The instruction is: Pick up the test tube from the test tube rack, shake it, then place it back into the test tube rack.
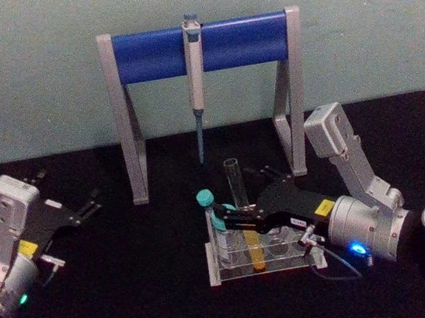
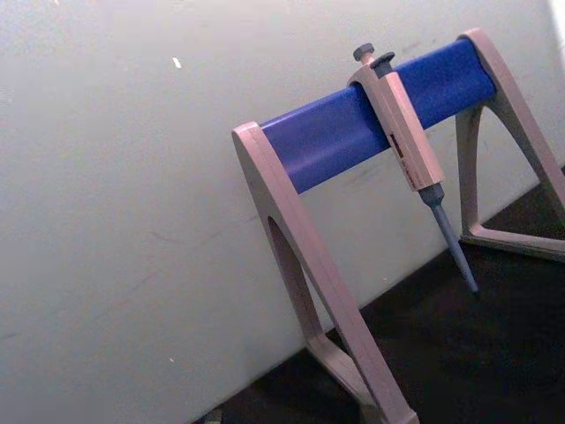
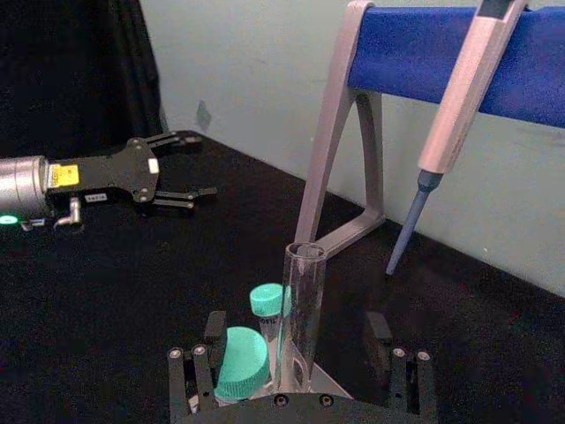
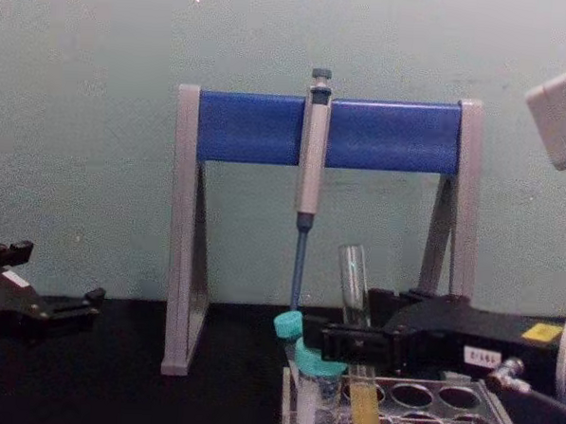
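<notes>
I am watching the right gripper (image 1: 233,220), which is reaching in from the right, low over the test tube rack (image 1: 278,268) on the black counter (image 1: 136,294). Its fingers (image 3: 406,384) are standing apart, one on each side of the test tube (image 1: 236,183). In the right wrist view I am seeing a gap between them and the glass, but the picture's edge is cutting them off there, so I cannot be fully sure about contact. The tube is standing upright in the rack, with its yellow-orange liquid (image 4: 363,416) down among the holes. In the chest view the gripper is hiding the tube's middle part. Two teal-capped vials (image 1: 205,199) are standing just beside the tube. The left gripper (image 3: 196,166) is lying well apart at the left of the counter, its fingers spread. Behind, a pipette (image 1: 196,75) is hanging on the grey-and-blue stand (image 1: 159,54).
</notes>
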### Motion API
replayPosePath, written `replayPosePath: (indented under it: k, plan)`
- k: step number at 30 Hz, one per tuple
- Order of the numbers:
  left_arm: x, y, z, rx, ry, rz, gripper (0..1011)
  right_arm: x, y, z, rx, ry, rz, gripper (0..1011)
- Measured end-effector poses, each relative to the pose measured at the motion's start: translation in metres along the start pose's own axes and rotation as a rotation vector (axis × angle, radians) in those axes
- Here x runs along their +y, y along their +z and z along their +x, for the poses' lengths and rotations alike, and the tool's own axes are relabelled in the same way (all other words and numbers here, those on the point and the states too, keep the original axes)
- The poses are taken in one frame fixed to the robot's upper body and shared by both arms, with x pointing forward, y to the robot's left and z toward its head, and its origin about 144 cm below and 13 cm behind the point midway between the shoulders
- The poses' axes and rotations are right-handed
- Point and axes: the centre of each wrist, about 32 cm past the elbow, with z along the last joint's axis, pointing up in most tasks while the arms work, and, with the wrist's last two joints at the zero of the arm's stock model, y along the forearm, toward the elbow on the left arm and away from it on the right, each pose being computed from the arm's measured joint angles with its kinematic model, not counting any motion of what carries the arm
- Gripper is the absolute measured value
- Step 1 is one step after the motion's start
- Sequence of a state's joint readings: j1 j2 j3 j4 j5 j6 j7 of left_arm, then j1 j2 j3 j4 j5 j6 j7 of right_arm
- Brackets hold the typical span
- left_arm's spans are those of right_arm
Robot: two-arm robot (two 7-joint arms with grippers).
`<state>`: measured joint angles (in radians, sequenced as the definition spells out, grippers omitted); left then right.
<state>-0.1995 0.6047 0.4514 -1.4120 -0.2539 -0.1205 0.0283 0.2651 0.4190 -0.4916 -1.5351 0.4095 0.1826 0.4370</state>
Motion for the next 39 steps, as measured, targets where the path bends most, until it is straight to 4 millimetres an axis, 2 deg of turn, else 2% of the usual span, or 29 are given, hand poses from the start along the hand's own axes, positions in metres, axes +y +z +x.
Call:
replayPosePath:
  k: [20,28,39]
  plan:
    - [0.0,0.0,0.0,0.0,0.0,0.0,1001,0.0001,-0.0003,-0.0007,-0.014,-0.003,-0.002,1000]
    - [0.0,0.0,0.0,0.0,0.0,0.0,1001,0.0,-0.0003,-0.0006,-0.013,-0.004,-0.001,839]
    - [0.0,0.0,0.0,0.0,0.0,0.0,1001,-0.0001,-0.0002,-0.0004,-0.012,-0.005,-0.001,487]
